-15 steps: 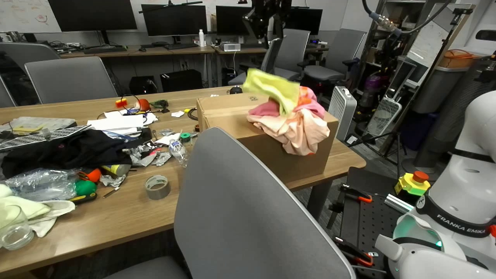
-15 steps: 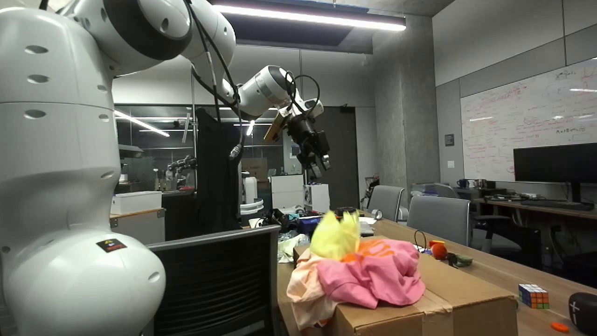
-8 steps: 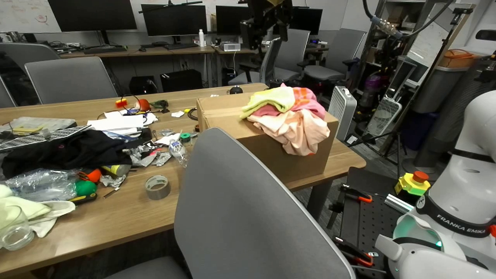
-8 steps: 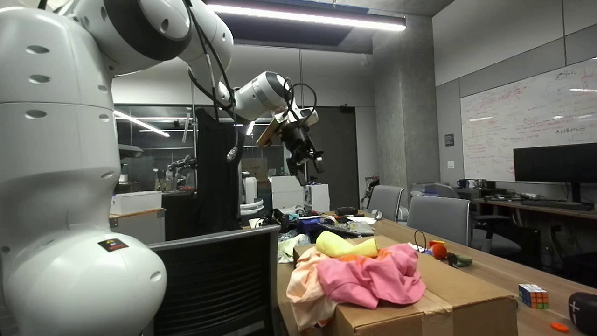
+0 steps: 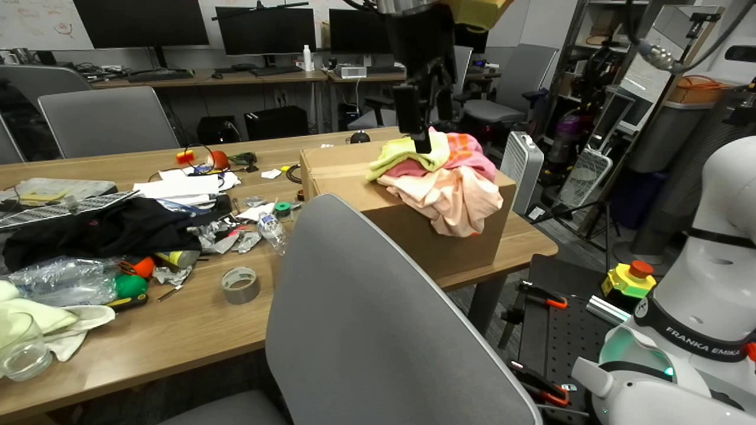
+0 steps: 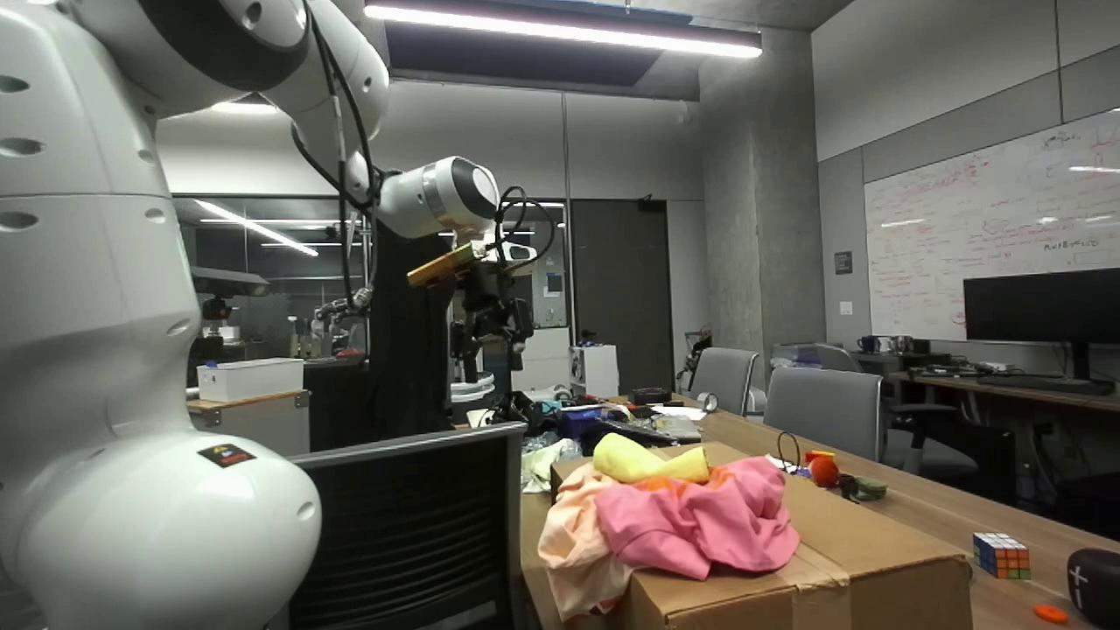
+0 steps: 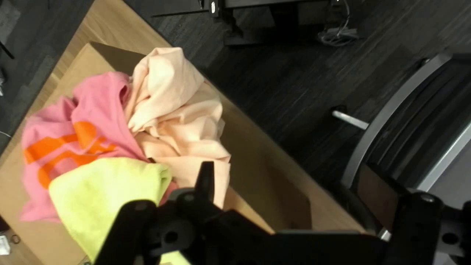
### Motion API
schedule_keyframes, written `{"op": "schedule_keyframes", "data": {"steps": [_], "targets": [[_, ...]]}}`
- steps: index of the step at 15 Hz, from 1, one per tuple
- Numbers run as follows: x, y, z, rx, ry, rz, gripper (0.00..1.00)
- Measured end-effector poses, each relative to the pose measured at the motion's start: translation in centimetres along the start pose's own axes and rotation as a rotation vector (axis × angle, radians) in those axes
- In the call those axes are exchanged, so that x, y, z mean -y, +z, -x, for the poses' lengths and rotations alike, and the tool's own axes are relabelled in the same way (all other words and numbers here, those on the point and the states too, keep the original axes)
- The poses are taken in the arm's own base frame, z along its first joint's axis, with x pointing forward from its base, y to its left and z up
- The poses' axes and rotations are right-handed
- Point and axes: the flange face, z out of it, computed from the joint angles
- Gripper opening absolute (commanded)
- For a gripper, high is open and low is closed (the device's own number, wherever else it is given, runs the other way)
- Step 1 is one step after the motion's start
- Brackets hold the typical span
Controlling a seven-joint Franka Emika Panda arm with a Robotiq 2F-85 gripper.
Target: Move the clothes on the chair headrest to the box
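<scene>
Hanging lower, nearer chair (image 5: 366, 319): pincer (image 6: 494, 363); yellow cloth (image 6: 647, 464) now settled.

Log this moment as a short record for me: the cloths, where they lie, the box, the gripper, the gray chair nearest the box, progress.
Items: yellow cloth, pink cloth with orange print, peach cloth
Placement: heaped on the cardboard box, the peach cloth hanging over its side
Box: closed, tape on top, standing on the wooden table
Grasp: gripper open, nothing held
Nearby: gray chair, beside the table
Unclear: whether the darker pink fold between yellow and peach is a separate piece
Progress: cloths on the box; probably done
</scene>
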Motion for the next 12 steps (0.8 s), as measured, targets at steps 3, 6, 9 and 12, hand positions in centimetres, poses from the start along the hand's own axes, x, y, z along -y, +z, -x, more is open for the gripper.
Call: {"op": "schedule_keyframes", "data": {"steps": [3, 6, 9, 12], "targets": [[0.6, 0.1, 3.2, -0.003, -0.114, -0.075, 1.0], [0.0, -0.2, 6.1, -0.027, -0.125, -0.147, 1.0], [-0.5, -0.8, 8.4, -0.07, -0.113, -0.189, 1.0], [-0.4, -1.5, 9.9, -0.136, -0.109, -0.21, 1.0]]}}
